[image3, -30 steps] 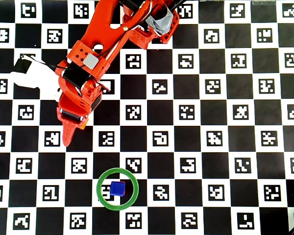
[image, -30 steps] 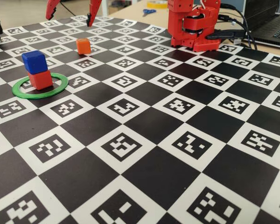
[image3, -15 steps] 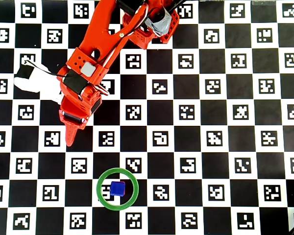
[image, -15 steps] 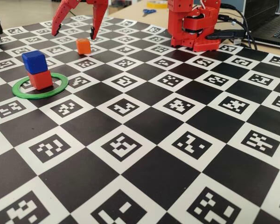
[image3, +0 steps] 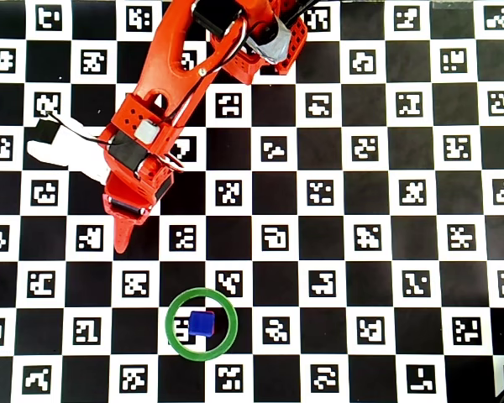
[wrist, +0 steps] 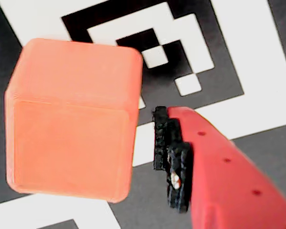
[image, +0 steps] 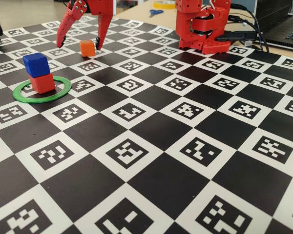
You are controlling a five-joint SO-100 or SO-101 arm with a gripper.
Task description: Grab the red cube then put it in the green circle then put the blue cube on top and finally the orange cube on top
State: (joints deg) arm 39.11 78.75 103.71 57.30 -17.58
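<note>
Blue cube [image: 36, 64] on red cube [image: 42, 83] inside green circle [image: 41, 90], frame left. Final step: gripper [image: 79, 45] jaws wide, straddling orange cube [image: 87, 48], apparently not touching. Next: lower, close.

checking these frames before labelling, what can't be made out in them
- Small matte orange plastic cube: hidden under the red arm in the overhead view.
- Small red plastic cube: covered by the deep-blue plastic cube in the overhead view; only a sliver shows.
- Gripper: the wrist view shows one of its fingers only; the other is cut off by the frame edge.
- Thin green plastic ring: outside the wrist view.
</note>
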